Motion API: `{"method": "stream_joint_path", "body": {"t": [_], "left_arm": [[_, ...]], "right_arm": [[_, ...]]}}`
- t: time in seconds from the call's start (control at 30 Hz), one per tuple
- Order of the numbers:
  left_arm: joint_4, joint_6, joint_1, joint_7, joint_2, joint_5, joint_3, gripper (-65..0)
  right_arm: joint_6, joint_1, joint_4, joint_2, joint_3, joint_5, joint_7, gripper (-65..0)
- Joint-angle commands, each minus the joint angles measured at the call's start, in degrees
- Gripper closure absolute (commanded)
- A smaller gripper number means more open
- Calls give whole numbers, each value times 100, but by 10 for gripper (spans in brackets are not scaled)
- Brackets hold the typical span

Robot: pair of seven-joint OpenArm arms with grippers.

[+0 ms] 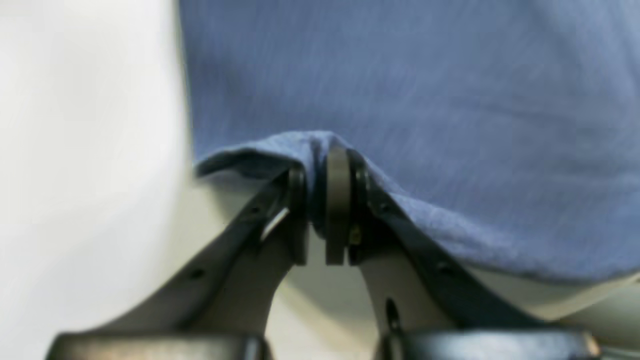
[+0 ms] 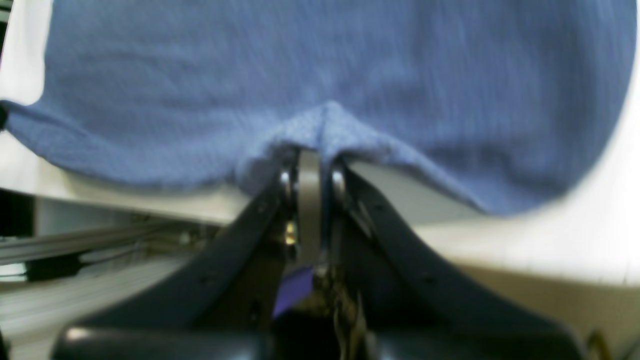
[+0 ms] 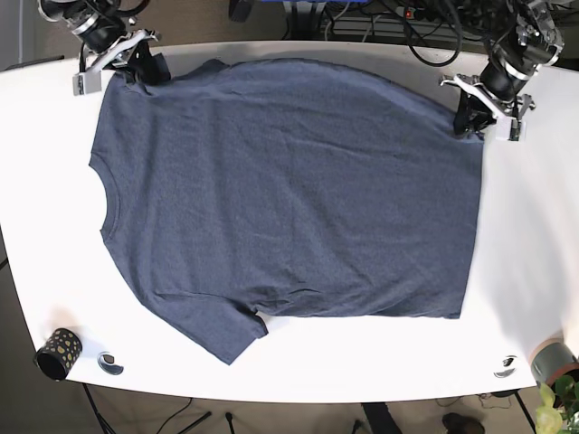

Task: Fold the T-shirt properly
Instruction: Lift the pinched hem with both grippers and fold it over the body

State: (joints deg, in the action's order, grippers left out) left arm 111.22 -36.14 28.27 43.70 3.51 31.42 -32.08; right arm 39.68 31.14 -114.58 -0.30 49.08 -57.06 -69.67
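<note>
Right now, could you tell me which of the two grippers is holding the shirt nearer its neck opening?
The right gripper, pinching the shoulder end by the collar; the left gripper holds the hem end of the T-shirt.

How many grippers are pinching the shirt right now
2. The left gripper is shut on the T-shirt at its hem corner, on the base view's right. The right gripper is shut on its far sleeve, top left.

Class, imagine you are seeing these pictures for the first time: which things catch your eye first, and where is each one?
A blue T-shirt lies spread flat across most of the white table. At its far edge, the left tool and the right tool each pinch a fold of cloth, one at either far corner. A small dark cup stands at the near corner.
</note>
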Motion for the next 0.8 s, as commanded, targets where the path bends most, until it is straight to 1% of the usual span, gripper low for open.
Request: {"method": "stream_joint_path", "body": {"t": [0.0, 0.1, 0.17, 0.23, 0.33, 0.43, 0.53, 0.6, 0.67, 0.77], "left_arm": [[126, -12, -159, -111, 67, 71, 117, 0], [118, -12, -440, -85, 76, 45, 311, 0], [118, -4, -643, 118, 76, 36, 346, 0], [109, -4, -968, 469, 76, 36, 320, 0], [109, -4, -1320, 733, 76, 27, 311, 0], [91, -4, -1504, 733, 84, -8, 311, 0], [-76, -4, -1821, 733, 172, -280, 355, 0], [-313, -21, -2040, 733, 181, -403, 355, 0], [-524, -21, -2190, 733, 181, -456, 355, 0], [-928, -30, -2515, 733, 190, -588, 328, 0]], "right_arm": [[32, -199, -62, 60, 28, 145, 88, 0], [32, -560, -62, 60, -104, 594, 88, 0], [32, -753, -62, 139, -227, 919, 88, 0], [32, -946, -54, 236, -394, 1227, 88, 0], [32, -1193, -54, 298, -570, 1499, 88, 0], [32, -1483, -10, 438, -605, 1543, 88, 0], [32, -1843, 333, 623, -781, 1543, 88, 0], [32, -2081, 702, 799, -965, 1543, 88, 0], [32, -2274, 1019, 895, -1079, 1543, 97, 0], [32, -2670, 1801, 1071, -1220, 1543, 114, 0]]}}
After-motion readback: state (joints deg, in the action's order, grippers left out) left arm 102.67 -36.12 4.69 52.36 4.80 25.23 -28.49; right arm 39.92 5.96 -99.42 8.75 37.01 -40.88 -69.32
